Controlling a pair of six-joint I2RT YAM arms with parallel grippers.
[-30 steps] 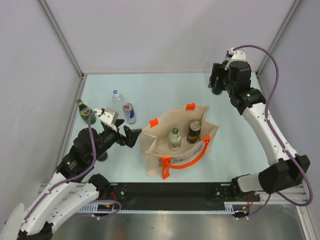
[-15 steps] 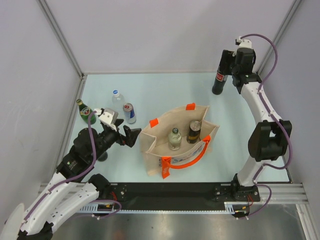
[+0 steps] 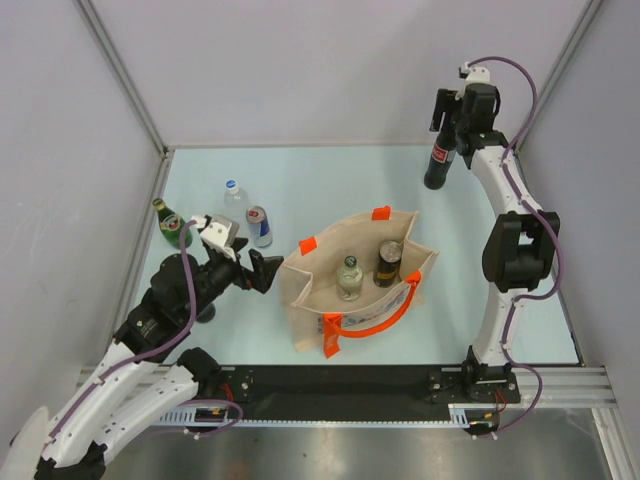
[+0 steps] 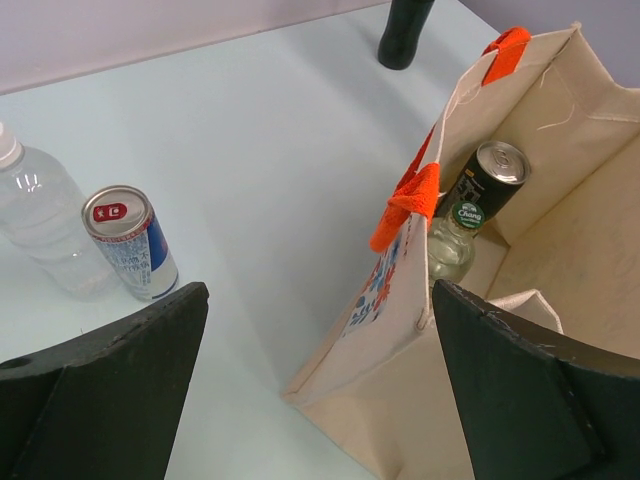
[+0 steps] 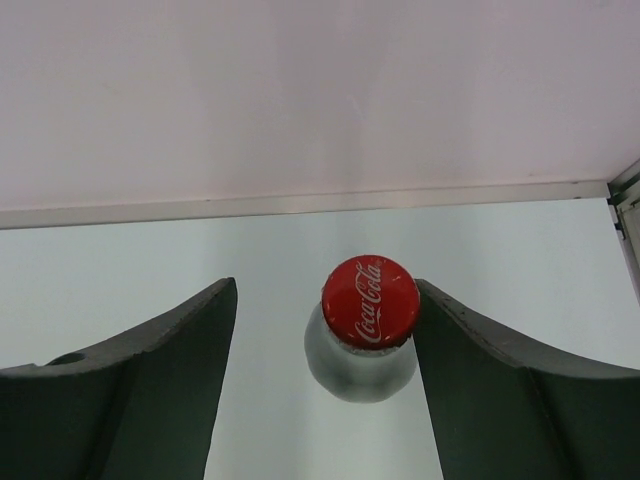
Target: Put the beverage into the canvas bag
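Note:
The beige canvas bag (image 3: 318, 288) with orange handles stands open at mid table; it also shows in the left wrist view (image 4: 570, 260). Inside stand a dark can (image 3: 388, 262) (image 4: 490, 180) and a clear glass bottle (image 3: 348, 276) (image 4: 448, 250). A dark cola bottle (image 3: 437, 160) with a red cap (image 5: 370, 302) stands upright at the far right. My right gripper (image 3: 446, 112) (image 5: 325, 300) is open above it, the cap between the fingers and close to the right finger (image 5: 480, 350). My left gripper (image 3: 262, 272) (image 4: 315, 300) is open and empty at the bag's left side.
A blue-and-silver can (image 3: 259, 226) (image 4: 130, 245), a clear water bottle (image 3: 234, 195) (image 4: 40, 230) and a green bottle (image 3: 170, 222) stand at the left. Grey walls close the back and both sides.
My right arm has straightened and its wrist has swung over the cola bottle, so the open gripper now points nearly level at the cap. The left arm has barely moved.

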